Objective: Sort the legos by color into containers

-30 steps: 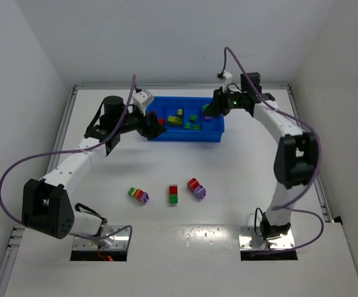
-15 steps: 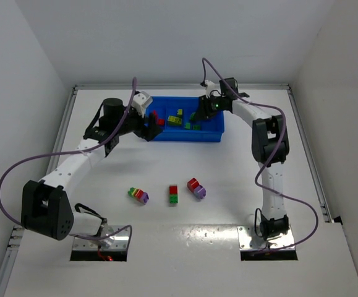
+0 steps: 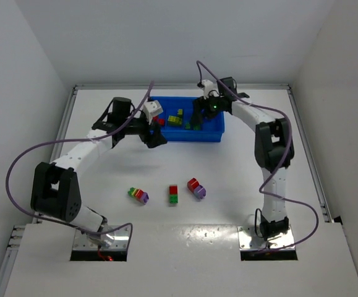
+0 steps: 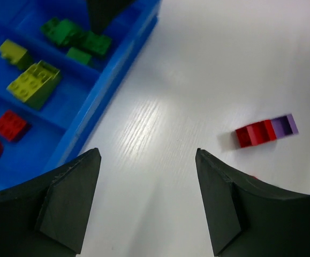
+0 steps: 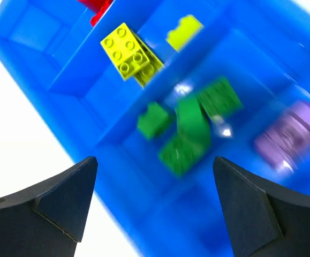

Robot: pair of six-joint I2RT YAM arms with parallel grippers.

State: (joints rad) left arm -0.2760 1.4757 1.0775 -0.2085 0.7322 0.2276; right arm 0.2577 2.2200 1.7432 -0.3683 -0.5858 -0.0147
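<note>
Top external view gives me the white tabletop [image 3: 228, 161] carrying the blue tray [image 3: 191, 137], with both my arms reaching toward that tray. My left jaws hang just off the tray's near-left corner, spread wide with nothing between them and bare tabletop below. My right jaws hover over the tray's green compartment, likewise released and empty. Well apart from the tray's near wall, on my side, three stacks lie in a loose row: a four-colour stack [image 3: 138, 195], a red-green stack [image 3: 174, 193] and a red-purple stack [image 3: 196, 188]. Inside the tray the loose pieces sit sorted: red bricks [image 4: 10, 125] in one end compartment, yellow bricks [image 5: 127, 54] next, green bricks [image 5: 189, 131] after them, and a blurred purple brick [image 5: 291, 136] at the other end.

I judge the step in hand to be fetching the next stack, and the red-purple one, in sight of my left wrist, seems the likely pick. To do it well I should drop squarely over it, close on one colour only, and lift straight. Since each stack mixes colours, my right jaws will need to pull the free half off before either piece goes over its matching compartment. Release low, so nothing bounces across a divider.
</note>
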